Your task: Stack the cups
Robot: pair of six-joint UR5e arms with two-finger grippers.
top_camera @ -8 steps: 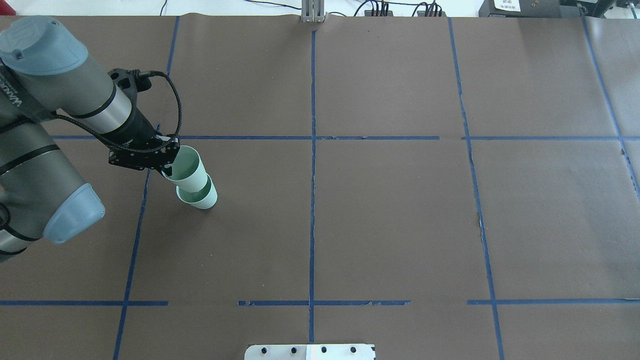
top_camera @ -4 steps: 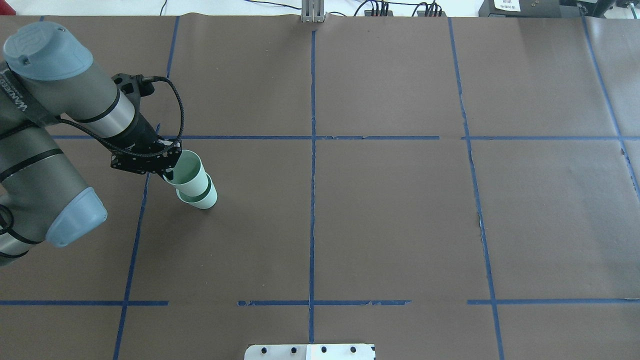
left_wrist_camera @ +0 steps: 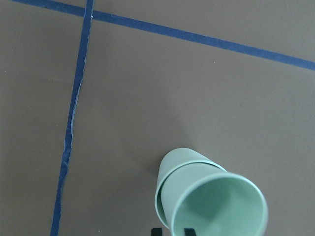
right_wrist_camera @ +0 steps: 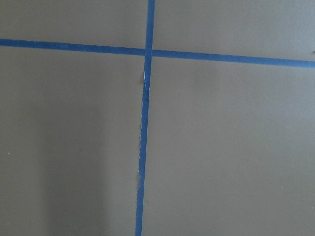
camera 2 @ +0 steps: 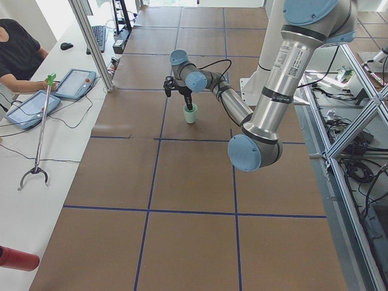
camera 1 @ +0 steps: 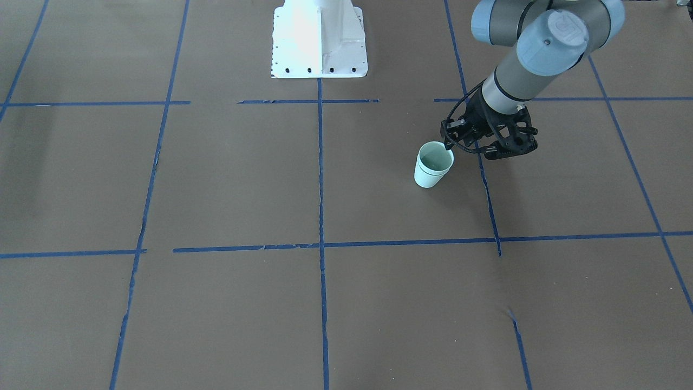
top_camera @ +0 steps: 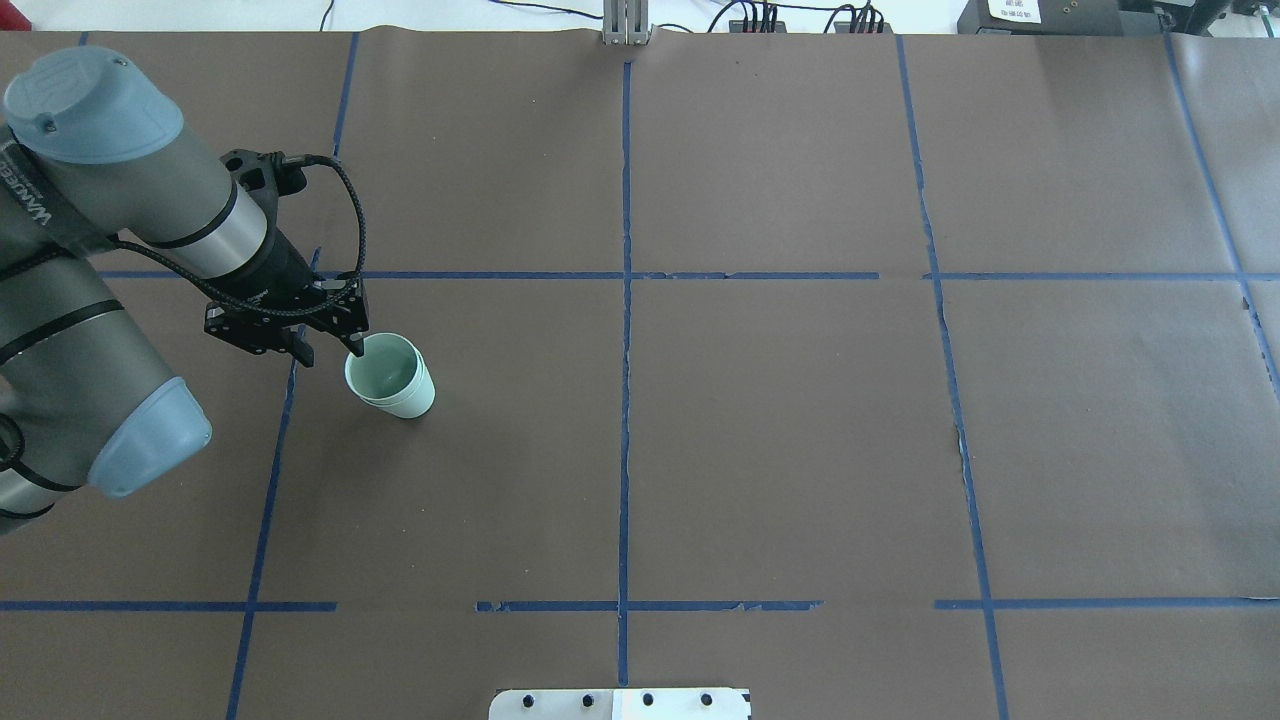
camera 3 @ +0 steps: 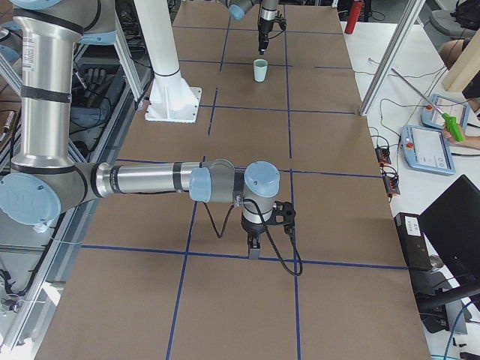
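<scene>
The two pale mint-green cups (top_camera: 392, 378) stand nested, one inside the other, upright on the brown table in its left half. They also show in the front view (camera 1: 432, 168), the left wrist view (left_wrist_camera: 211, 201) and both side views (camera 2: 190, 114) (camera 3: 260, 70). My left gripper (top_camera: 328, 352) is open just left of the stack. One fingertip (top_camera: 357, 347) is at the upper cup's rim, the other is apart from it over the table. My right gripper (camera 3: 254, 251) points down over a blue tape crossing, far from the cups. I cannot tell whether it is open or shut.
Blue tape lines (top_camera: 625, 300) divide the brown paper-covered table (top_camera: 780, 420) into squares. The robot's white base plate (camera 1: 318, 38) is at the table's near edge. An operator and tablets (camera 2: 36, 103) are beyond the far edge.
The upper cup, held tilted above the lower one, has dropped into it and sits nested. My left gripper has opened and let it go.
</scene>
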